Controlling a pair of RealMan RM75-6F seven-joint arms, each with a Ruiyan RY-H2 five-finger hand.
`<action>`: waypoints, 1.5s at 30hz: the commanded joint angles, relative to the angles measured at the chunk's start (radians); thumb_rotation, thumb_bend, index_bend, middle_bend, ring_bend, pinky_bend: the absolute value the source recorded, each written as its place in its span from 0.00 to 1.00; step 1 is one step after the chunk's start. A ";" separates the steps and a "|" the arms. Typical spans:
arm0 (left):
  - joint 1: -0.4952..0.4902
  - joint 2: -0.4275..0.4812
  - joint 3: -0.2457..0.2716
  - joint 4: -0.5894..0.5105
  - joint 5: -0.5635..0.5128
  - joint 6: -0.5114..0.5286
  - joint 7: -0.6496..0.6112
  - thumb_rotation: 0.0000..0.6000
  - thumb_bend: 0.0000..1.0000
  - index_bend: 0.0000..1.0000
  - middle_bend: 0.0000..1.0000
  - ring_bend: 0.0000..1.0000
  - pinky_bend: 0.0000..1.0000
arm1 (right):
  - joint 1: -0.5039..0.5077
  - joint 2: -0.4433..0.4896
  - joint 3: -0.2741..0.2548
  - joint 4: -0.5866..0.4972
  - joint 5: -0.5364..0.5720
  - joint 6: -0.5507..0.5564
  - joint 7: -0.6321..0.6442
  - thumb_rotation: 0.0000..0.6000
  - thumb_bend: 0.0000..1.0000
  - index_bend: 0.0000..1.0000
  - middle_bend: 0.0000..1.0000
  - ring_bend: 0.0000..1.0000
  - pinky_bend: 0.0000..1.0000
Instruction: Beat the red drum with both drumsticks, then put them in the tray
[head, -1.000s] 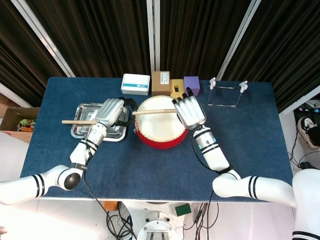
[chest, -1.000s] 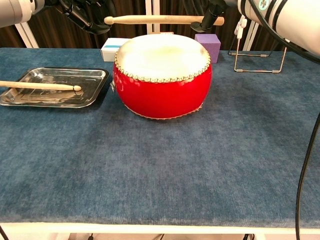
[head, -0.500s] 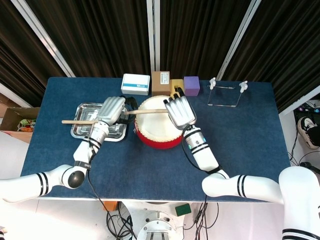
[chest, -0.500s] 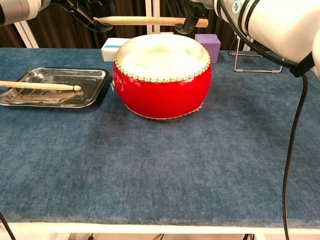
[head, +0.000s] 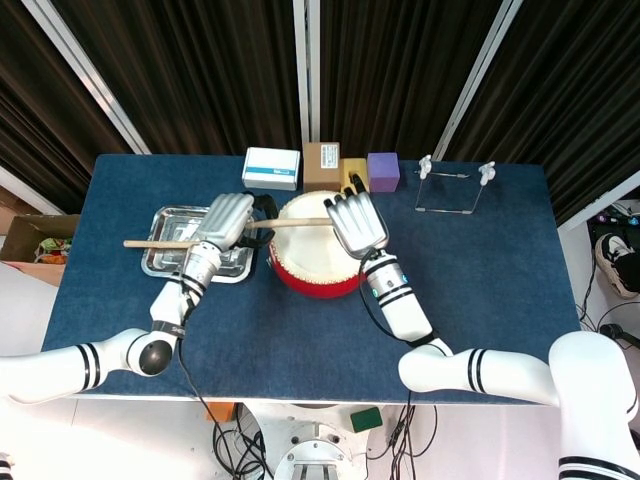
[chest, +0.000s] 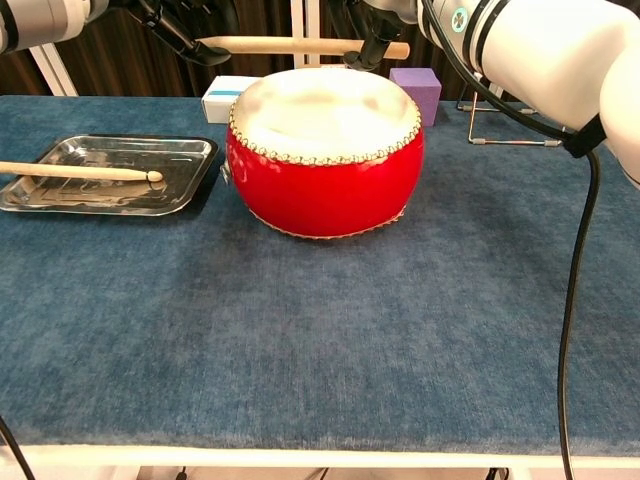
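The red drum (head: 318, 262) (chest: 322, 150) stands mid-table. My right hand (head: 355, 222) (chest: 378, 28) grips one drumstick (head: 290, 222) (chest: 300, 45) and holds it level above the drumhead, tip pointing left. That tip reaches the fingers of my left hand (head: 226, 221) (chest: 178, 20), which hovers between tray and drum with fingers spread and nothing in its grasp. Whether the tip touches those fingers is unclear. The second drumstick (head: 152, 243) (chest: 80, 171) lies across the metal tray (head: 165, 262) (chest: 120, 150) left of the drum.
Behind the drum stand a white-and-blue box (head: 272, 168) (chest: 222, 96), a brown box (head: 322, 164), a yellow block (head: 351, 175) and a purple block (head: 383, 170) (chest: 420, 92). A wire stand (head: 455, 188) (chest: 520, 122) stands at the back right.
My right hand has moved left with the drumstick, bringing its tip up to the left hand's fingers. The left hand and the stick in the tray have hardly moved.
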 joint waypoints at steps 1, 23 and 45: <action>-0.002 -0.002 -0.001 0.003 -0.005 -0.002 -0.002 1.00 0.31 0.48 0.47 0.39 0.47 | 0.001 -0.001 0.000 0.001 0.000 0.001 0.004 1.00 0.68 0.74 0.64 0.41 0.21; 0.012 -0.023 -0.006 0.038 0.025 -0.006 -0.087 1.00 0.42 0.57 0.58 0.46 0.48 | 0.000 -0.004 -0.002 0.006 -0.001 0.001 0.033 1.00 0.60 0.68 0.62 0.41 0.19; 0.088 -0.027 -0.018 0.068 0.141 -0.035 -0.369 1.00 0.44 0.59 0.60 0.46 0.48 | -0.049 0.059 0.015 -0.062 -0.073 0.042 0.136 1.00 0.00 0.26 0.38 0.29 0.14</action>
